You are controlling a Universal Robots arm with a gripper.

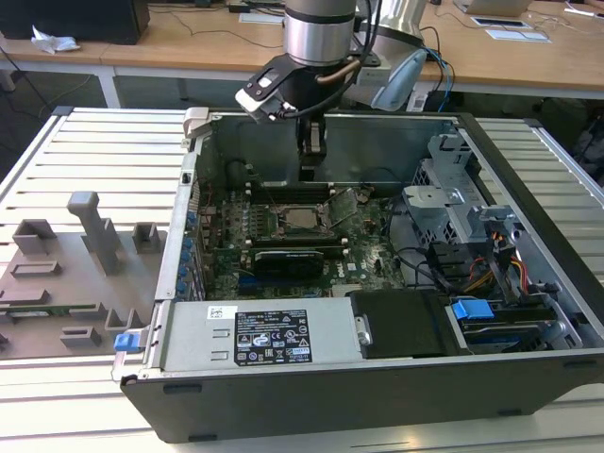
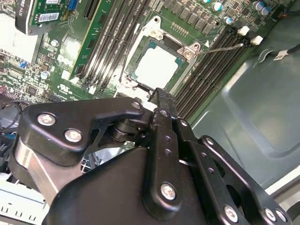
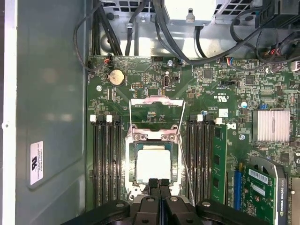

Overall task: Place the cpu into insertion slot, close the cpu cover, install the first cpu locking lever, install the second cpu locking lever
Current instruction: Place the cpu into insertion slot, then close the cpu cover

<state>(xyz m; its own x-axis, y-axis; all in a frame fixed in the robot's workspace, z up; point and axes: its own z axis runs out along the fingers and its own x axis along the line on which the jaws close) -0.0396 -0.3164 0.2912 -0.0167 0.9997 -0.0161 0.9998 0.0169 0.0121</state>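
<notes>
The cpu [image 3: 153,164] lies flat in the insertion slot [image 3: 132,174] on the green motherboard [image 3: 140,79], its silvery top showing in both wrist views [image 2: 157,65]. The cpu cover [image 3: 157,111] is swung up and back from the socket, its window open over the board; in the exterior view it stands tilted [image 1: 345,202] beside the socket [image 1: 302,219]. A thin wire locking lever [image 3: 183,161] runs along one side of the socket, unlatched [image 2: 225,44]. My gripper [image 3: 158,183] hovers just off the socket's edge with fingers pressed together and nothing between them [image 1: 310,170].
The motherboard sits inside an open computer case [image 1: 377,387]. Long black memory slots [image 3: 105,159] flank the socket. A graphics card [image 3: 265,183], a heatsink [image 3: 271,125], cable bundles [image 3: 140,28] and the drive bay [image 1: 472,217] crowd the case. A grey fixture plate [image 1: 66,274] lies outside on the exterior view's left.
</notes>
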